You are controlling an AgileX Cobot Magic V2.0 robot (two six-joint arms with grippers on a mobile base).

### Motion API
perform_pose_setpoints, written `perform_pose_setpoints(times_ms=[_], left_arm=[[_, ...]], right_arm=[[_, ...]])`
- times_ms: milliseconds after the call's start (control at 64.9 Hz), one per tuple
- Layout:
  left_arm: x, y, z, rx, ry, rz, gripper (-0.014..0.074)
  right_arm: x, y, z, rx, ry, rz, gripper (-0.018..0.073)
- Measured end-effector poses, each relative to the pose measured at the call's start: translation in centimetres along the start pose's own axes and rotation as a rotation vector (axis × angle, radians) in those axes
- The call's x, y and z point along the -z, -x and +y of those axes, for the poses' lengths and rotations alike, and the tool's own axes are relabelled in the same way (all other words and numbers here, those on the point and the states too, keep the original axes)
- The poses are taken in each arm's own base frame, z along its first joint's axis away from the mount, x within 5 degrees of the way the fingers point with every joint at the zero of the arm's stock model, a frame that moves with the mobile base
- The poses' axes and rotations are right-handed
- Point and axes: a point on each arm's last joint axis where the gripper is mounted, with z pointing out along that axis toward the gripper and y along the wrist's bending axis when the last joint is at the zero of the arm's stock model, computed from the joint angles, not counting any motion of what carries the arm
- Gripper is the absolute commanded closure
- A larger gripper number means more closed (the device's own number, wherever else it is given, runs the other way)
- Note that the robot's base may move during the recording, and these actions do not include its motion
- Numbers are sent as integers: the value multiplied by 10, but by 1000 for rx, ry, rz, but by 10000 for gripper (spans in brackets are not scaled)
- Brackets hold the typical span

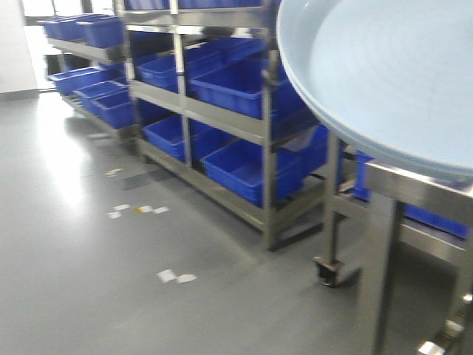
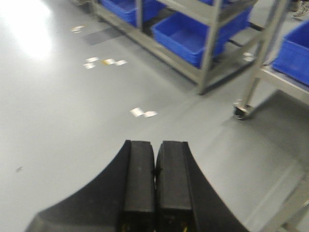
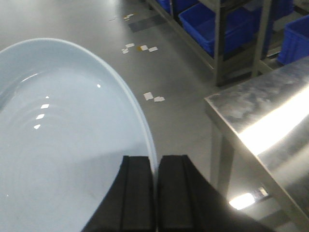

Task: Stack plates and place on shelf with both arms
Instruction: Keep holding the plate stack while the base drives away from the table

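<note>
Now | right gripper pinches plate rim, seemingly | left gripper closed, empty | grey floor, steel table

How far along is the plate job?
Done: the right gripper has the plate pinched by its rim, lifted clear. In hand: it hangs beside the steel table. Still to do: shelving it. The left gripper is shut and empty, and only one plate shows, so stacking can't be confirmed.

Glossy pale blue round plate, rim pinched in right gripper.
</note>
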Motion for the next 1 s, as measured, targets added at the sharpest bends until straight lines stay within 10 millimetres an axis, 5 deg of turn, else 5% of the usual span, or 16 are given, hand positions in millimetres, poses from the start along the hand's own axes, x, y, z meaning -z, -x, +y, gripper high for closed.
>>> perform_pose_setpoints(times_ms=[1002], left_arm=[[0, 0, 0, 0, 0, 0, 513]], right_arm=[[0, 0, 0, 0, 0, 0, 544]])
